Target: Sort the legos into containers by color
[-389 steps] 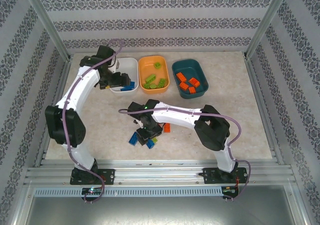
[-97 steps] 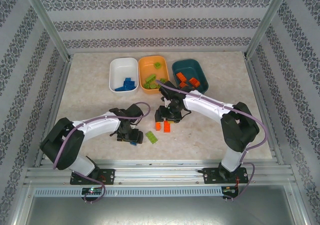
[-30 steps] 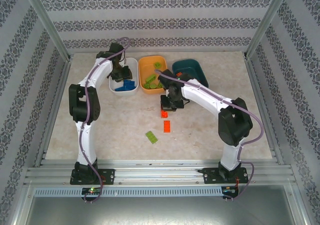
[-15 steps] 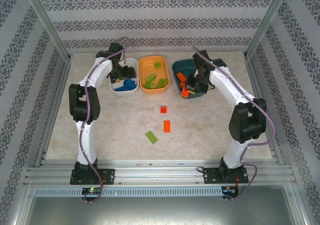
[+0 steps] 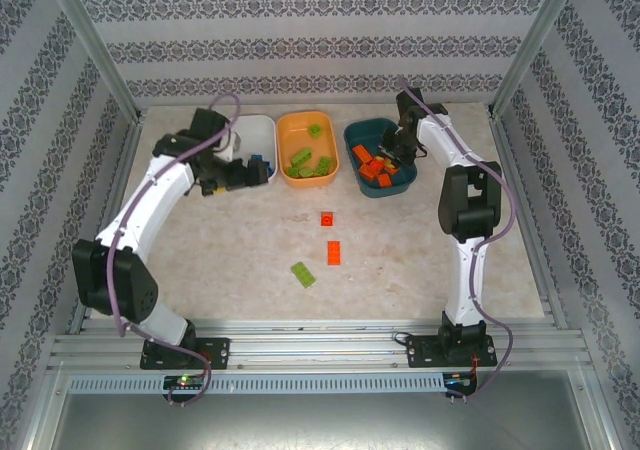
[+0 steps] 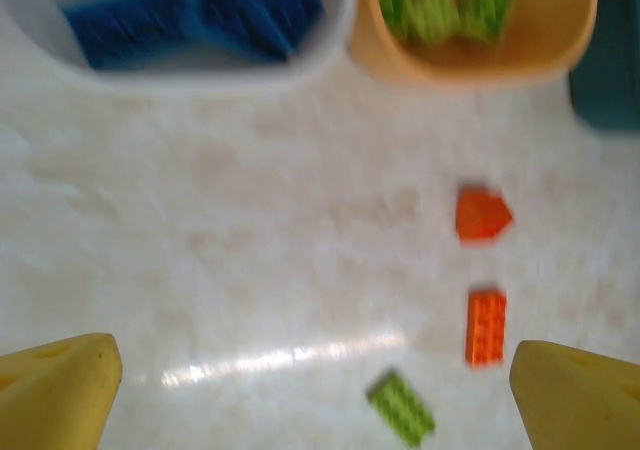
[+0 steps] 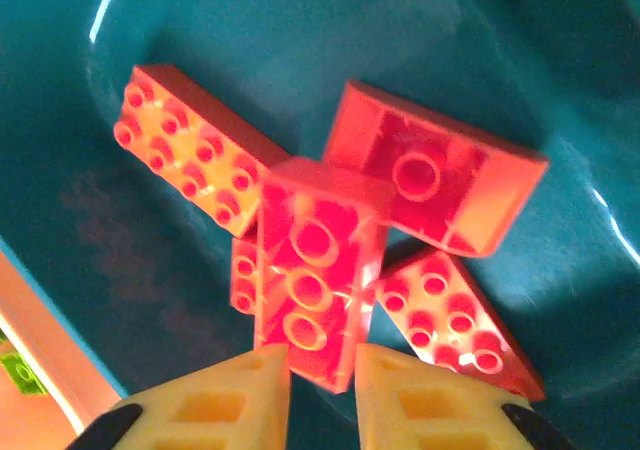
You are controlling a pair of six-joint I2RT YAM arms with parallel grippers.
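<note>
My right gripper [image 5: 398,153] hangs over the dark teal container [image 5: 366,127]. Its jaws stand narrowly open [image 7: 322,360], and an orange lego [image 7: 315,270] lies underside up just past the tips, on top of several other orange legos. My left gripper [image 5: 252,173] is at the near edge of the white container [image 5: 256,130], wide open [image 6: 315,362] and holding nothing. Blue legos [image 6: 215,10] lie in the white container, green ones [image 5: 310,160] in the orange container [image 5: 291,133]. On the table lie a square orange lego [image 5: 327,219], an oblong orange one [image 5: 334,253] and a green one [image 5: 303,274].
The three containers stand in a row at the back of the beige tabletop. Metal frame posts and patterned walls close in the sides and back. The loose legos lie mid-table, between the two arms.
The left gripper opened wide and drew back from above the white container to its near edge. The right gripper carried an orange lego to the teal container and its jaws have parted.
</note>
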